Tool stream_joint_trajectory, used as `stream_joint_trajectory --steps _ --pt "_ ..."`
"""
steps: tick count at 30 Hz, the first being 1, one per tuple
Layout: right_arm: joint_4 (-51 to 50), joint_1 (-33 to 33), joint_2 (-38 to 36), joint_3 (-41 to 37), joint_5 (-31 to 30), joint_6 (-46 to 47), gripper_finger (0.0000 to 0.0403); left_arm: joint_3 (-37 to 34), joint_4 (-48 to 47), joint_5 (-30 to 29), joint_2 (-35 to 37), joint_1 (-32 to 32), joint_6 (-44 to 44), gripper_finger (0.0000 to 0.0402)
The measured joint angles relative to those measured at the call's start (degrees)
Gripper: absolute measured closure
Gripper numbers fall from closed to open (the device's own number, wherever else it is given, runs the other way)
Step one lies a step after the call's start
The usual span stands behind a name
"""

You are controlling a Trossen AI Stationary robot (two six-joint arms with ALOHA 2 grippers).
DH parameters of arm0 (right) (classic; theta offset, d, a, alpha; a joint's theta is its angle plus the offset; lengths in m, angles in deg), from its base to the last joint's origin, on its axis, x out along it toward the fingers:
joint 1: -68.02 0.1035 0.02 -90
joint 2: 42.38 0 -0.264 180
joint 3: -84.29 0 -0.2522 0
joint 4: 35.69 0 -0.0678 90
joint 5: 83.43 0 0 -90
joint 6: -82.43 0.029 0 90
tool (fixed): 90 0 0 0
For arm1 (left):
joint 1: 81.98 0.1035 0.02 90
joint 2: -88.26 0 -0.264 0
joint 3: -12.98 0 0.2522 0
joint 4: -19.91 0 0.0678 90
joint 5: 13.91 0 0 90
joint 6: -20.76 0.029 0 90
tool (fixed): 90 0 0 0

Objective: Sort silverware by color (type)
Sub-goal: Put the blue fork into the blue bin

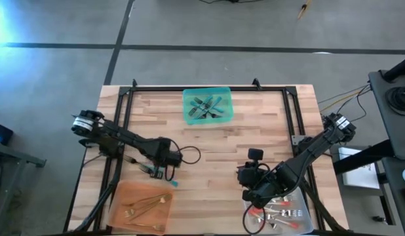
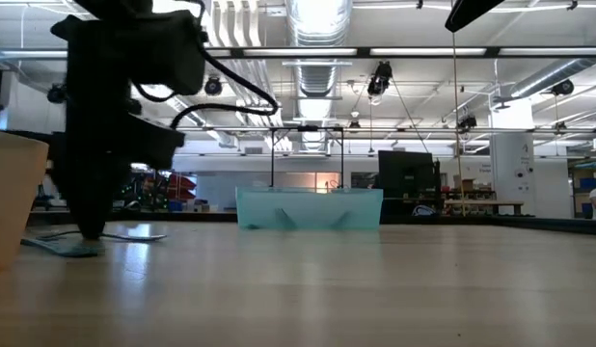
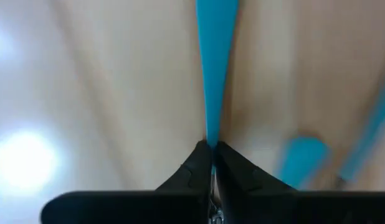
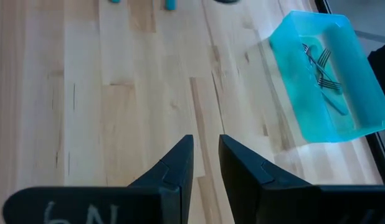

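My left gripper (image 1: 164, 169) is low over the near-left part of the table, pointing down, shut on a teal-handled utensil (image 3: 214, 74). Its silver end (image 1: 145, 169) shows on the near side of the fingers. A second teal handle (image 3: 301, 158) lies beside it on the wood. My right gripper (image 4: 206, 142) hovers at the near-right, narrowly open on nothing. Red-handled pieces (image 1: 276, 213) lie in the clear tray, gold ones (image 1: 145, 204) in the orange tray, teal ones (image 1: 208, 107) in the teal tray. My left gripper pinches the teal handle at its narrow part (image 3: 212, 138) between its two fingertips, coming from above and pointing down. The handle runs straight away from the fingers in the wrist view. In the low view the fingers (image 2: 86, 226) reach the tabletop; whether the utensil is lifted does not show.
The orange tray (image 1: 120, 216) sits at the near-left corner, close to my left gripper. The teal tray (image 1: 188, 98) stands at the far middle, the clear tray (image 1: 306, 226) at the near-right under my right arm. Bare wood (image 1: 215, 151) lies between the arms.
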State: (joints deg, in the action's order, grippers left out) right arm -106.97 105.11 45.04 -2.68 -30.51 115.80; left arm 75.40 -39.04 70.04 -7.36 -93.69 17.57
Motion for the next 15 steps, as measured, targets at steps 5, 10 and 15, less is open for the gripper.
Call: stream_joint_trajectory --steps 5,10,15 --pt "-0.02 -0.01 0.00 0.00 0.02 0.00 0.0335 3.79 -0.95 -15.88 -0.33 1.44 3.48 0.0401" --pt "0.82 0.00 0.00 0.00 -0.01 0.01 0.0335 9.36 -0.99 -22.24 -0.21 4.29 4.11 0.0401" --pt "1.38 -0.01 0.00 0.00 0.00 0.02 0.0335 14.90 2.75 -27.10 -0.14 8.47 9.14 0.0401"
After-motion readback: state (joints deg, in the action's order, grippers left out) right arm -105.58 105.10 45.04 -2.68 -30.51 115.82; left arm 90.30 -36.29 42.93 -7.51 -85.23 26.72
